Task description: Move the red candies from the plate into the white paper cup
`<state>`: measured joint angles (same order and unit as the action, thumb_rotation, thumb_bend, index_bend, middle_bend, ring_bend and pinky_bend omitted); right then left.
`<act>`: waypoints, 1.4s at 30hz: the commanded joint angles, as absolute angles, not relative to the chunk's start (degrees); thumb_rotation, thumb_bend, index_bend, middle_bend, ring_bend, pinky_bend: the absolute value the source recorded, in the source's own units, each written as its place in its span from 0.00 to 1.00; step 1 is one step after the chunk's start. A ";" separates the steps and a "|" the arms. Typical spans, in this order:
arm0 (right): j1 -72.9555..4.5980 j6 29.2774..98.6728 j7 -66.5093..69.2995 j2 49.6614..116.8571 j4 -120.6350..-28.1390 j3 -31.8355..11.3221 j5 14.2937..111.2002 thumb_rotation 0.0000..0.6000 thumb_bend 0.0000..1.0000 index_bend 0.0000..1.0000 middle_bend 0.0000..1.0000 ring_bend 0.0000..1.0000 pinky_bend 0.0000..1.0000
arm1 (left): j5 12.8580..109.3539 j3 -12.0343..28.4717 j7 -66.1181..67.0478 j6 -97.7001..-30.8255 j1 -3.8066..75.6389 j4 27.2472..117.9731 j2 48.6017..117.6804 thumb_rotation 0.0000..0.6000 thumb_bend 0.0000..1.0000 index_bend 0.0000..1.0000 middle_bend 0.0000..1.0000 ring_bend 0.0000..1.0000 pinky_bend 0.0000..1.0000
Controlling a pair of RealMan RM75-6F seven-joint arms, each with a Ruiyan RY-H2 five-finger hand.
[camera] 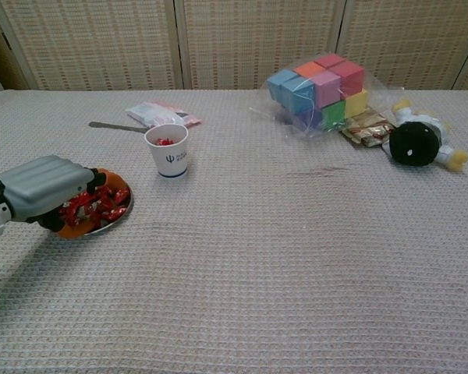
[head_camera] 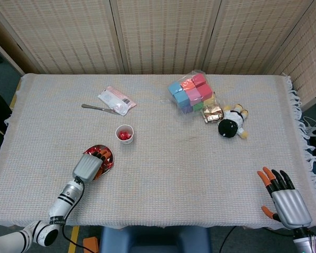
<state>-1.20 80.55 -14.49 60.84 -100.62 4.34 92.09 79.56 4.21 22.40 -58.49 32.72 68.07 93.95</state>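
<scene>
Left hand: my left hand [head_camera: 88, 165] hangs over the near half of the plate [head_camera: 107, 152], back upward, fingers pointing mostly forward over the heap. In the chest view the same hand [camera: 45, 187] covers the plate's left side.
Hand state: the fingertips are right at the wrappers, so I cannot tell whether they have pinched a candy or are only touching the pile.
Candies: the red candies [camera: 101, 204] lie heaped on the plate, directly under and just ahead of my fingers. A few more red candies already sit inside the cup.
Cup: the white paper cup [head_camera: 125, 134] stands upright on the table, just beyond the plate, forward of my left hand and a little to its right. In the chest view the cup [camera: 166, 150] is up and to the right of the plate, near it but apart.
Key relation: I judge the coming carry to be a short lift, then a move forward and slightly right from the plate to the cup's open mouth.
Nearer arm: the left, clearly. My right hand [head_camera: 284, 199] is held above the near right corner of the table, fingers spread and holding nothing, well apart from both plate and cup.
Risk: the cup's mouth is narrow, so I judge a release made off-centre would drop the candy on the table.
</scene>
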 commanded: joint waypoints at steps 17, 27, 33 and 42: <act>-1.19 80.62 -14.70 60.91 -100.69 4.37 92.03 1.00 0.11 0.00 0.00 0.00 0.00 | 79.44 3.34 22.96 -59.52 32.68 66.22 94.70 1.00 0.39 0.47 0.48 0.51 1.00; -1.18 80.66 -14.69 60.88 -100.72 4.37 92.02 1.00 0.11 0.00 0.00 0.00 0.00 | 80.34 3.41 21.51 -61.24 32.51 64.20 95.43 1.00 0.44 0.57 0.55 0.54 1.00; -1.19 80.64 -14.73 60.91 -100.66 4.37 91.98 1.00 0.11 0.00 0.00 0.00 0.00 | 80.30 3.55 21.23 -61.42 32.57 63.40 95.66 1.00 0.47 0.62 0.61 0.58 1.00; -1.13 80.88 -14.41 60.74 -100.73 4.36 92.07 1.00 0.11 0.00 0.00 0.00 0.00 | 80.82 4.10 21.33 -62.76 32.80 63.22 95.66 1.00 0.60 0.70 0.71 0.64 1.00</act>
<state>-1.14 80.87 -14.42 60.75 -100.73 4.36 92.06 80.85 4.05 21.34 -62.73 32.79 63.30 95.62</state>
